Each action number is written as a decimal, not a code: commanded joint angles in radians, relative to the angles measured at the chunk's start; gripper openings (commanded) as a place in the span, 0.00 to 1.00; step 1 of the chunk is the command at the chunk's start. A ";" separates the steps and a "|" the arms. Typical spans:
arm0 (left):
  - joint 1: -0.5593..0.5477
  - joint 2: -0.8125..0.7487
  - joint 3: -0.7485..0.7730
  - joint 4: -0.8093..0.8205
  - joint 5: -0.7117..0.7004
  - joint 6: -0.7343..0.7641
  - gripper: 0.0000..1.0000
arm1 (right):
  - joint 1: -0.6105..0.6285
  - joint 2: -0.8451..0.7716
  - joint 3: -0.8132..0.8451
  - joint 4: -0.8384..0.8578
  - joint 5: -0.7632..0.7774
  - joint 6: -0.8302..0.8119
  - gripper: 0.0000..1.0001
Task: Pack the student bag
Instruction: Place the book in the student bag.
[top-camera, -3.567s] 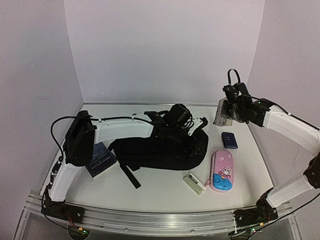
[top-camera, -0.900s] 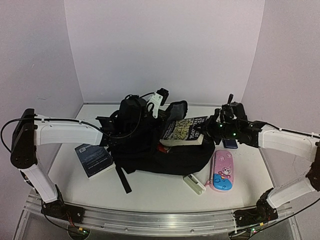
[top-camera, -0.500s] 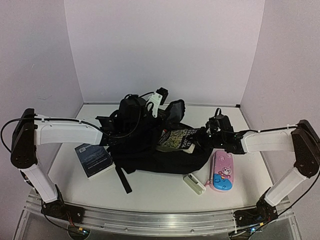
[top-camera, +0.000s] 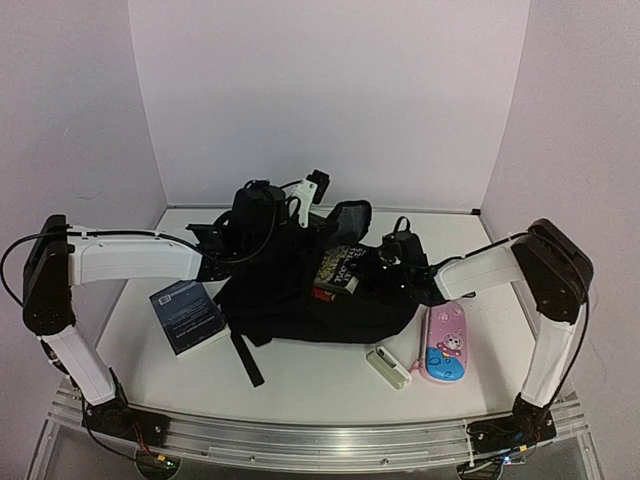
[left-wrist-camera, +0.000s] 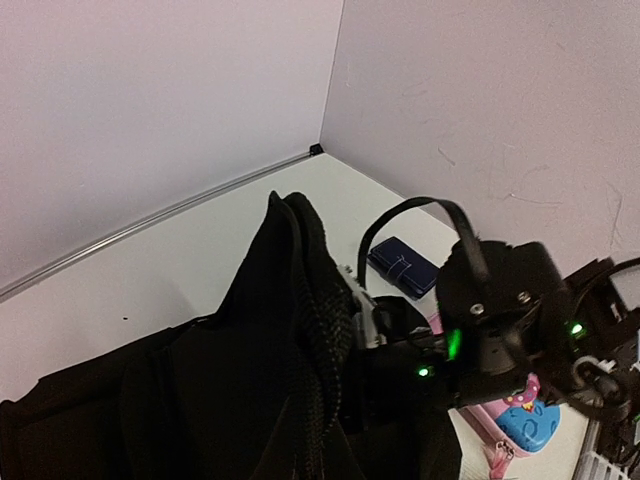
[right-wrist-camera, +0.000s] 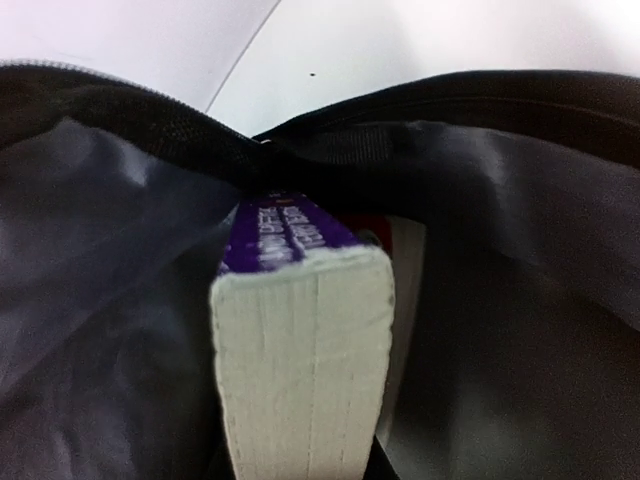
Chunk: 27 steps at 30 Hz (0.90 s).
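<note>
Backpack lies at the middle of the worktop, its mouth turned toward the right arm. Left jaws: pinched shut on the upper lip of that mouth, holding the fabric lifted off the lower side. In the left wrist view the black cloth runs up toward the camera. Right jaws: narrow, gripping a thick paperback by its near end. The paperback sits tilted, part way inside the opening, its cover showing from above. The right wrist view shows its page edges and purple spine with grey lining on either side. Also on the worktop: a blue book just left of the backpack, and a pink pencil case and a small pale case near its right front. A dark wallet lies farther back on the right.
</note>
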 joint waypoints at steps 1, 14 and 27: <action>0.020 -0.050 0.072 0.017 0.049 -0.069 0.00 | 0.018 0.143 0.136 0.041 0.023 -0.050 0.01; 0.075 -0.026 0.083 -0.038 0.089 -0.208 0.00 | 0.027 0.312 0.331 0.029 -0.038 -0.174 0.41; 0.118 -0.045 0.049 -0.068 0.088 -0.258 0.00 | 0.028 0.128 0.211 -0.211 0.232 -0.284 0.76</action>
